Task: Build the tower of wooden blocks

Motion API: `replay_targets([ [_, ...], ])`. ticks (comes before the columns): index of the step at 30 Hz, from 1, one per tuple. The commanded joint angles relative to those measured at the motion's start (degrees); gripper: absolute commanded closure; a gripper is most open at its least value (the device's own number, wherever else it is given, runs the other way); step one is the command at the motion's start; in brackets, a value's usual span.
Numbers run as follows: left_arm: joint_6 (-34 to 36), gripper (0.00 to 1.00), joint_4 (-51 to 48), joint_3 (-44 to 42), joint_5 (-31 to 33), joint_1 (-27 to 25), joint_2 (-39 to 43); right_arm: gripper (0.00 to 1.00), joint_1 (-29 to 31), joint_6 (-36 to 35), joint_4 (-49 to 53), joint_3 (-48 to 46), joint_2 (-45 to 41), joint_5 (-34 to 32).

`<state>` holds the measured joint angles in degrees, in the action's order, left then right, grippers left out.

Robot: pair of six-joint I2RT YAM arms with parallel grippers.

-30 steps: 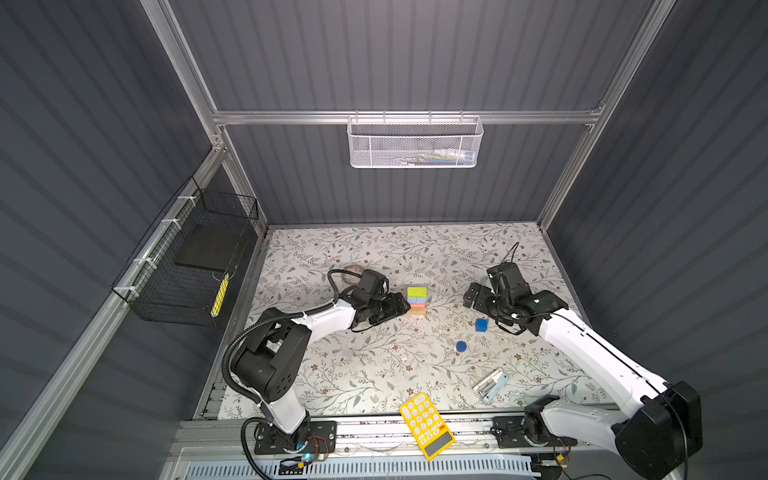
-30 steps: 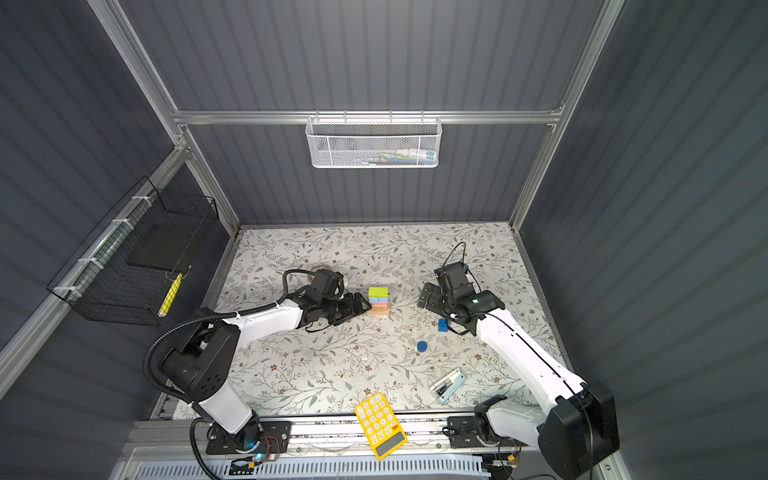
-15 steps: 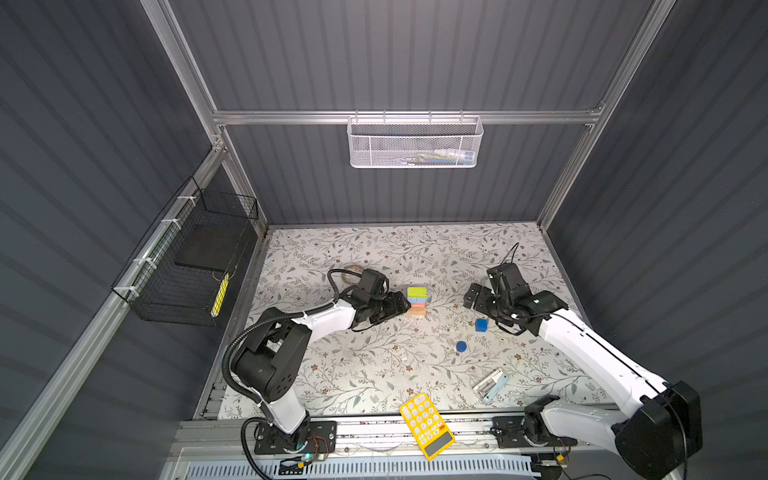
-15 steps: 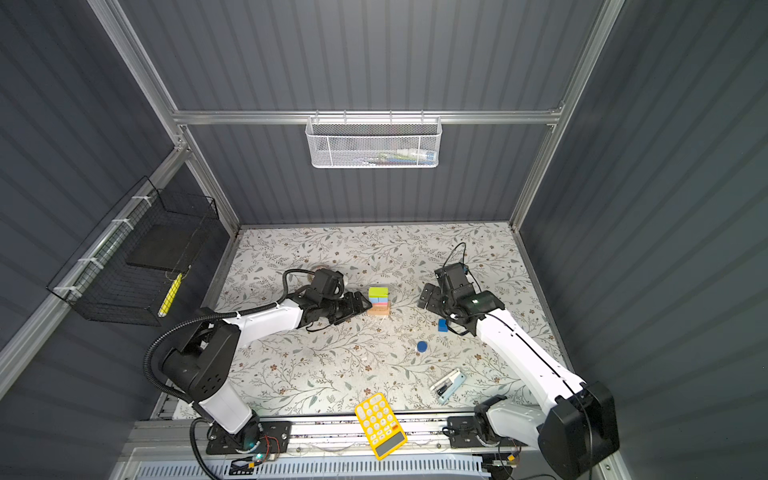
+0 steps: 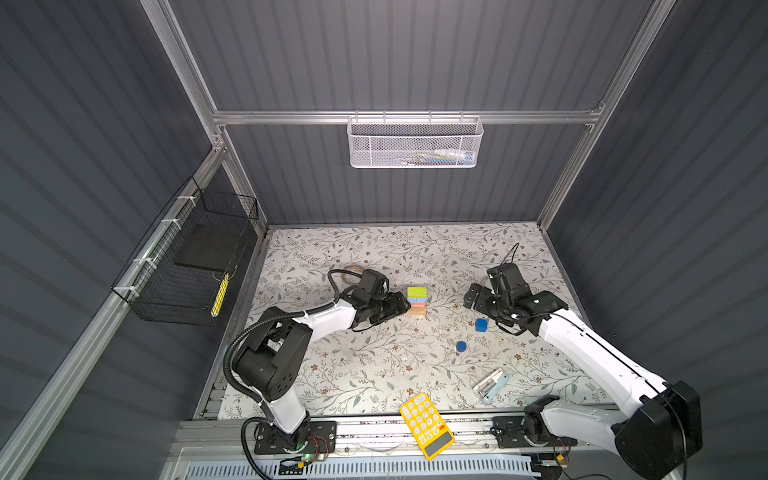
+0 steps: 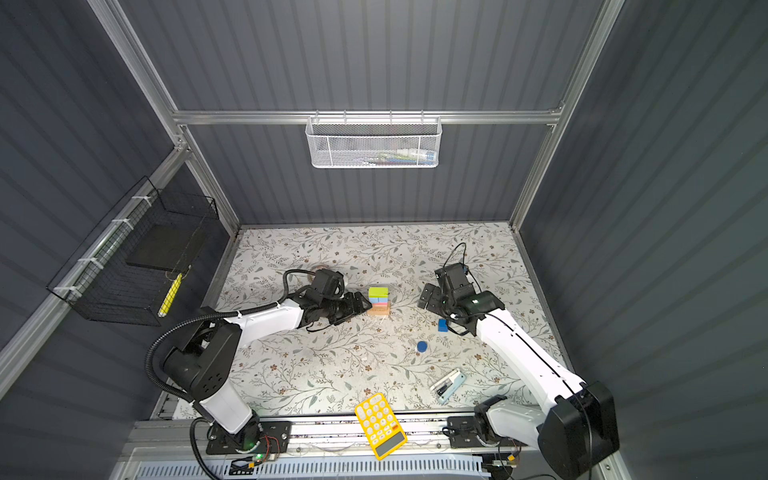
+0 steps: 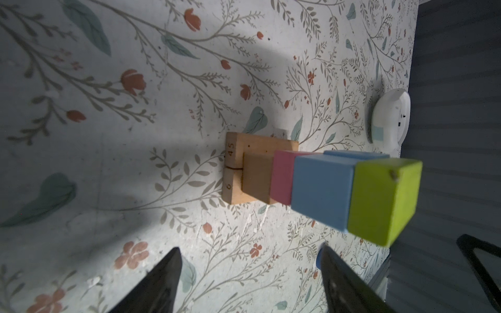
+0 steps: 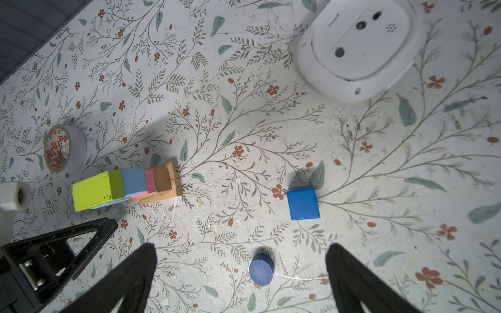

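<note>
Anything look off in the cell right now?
The yellow calculator lies askew, half off the front edge of the mat and onto the rail. The tower looks straight, green on top. The dark-blue cube and cylinder lie loose on the mat, not yet stacked.

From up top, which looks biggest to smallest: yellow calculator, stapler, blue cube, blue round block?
In a top view:
1. yellow calculator
2. stapler
3. blue cube and blue round block, about alike, both smallest
</note>
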<state>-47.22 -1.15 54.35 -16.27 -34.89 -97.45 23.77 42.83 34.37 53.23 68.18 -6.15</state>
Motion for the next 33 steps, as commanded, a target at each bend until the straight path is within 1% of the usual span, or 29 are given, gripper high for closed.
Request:
replay_targets([
  [1, -0.2, 0.19, 0.2, 1.6, 0.5, -0.3, -0.9, 0.01, -0.3, -0.2, 0.3, -0.7, 0.1, 0.0],
  [33, 0.6, 0.19, -1.1, 2.6, 1.0, -0.3, -1.4, 0.01, -0.4, 0.0, 0.1, -1.1, 0.1, 0.7],
])
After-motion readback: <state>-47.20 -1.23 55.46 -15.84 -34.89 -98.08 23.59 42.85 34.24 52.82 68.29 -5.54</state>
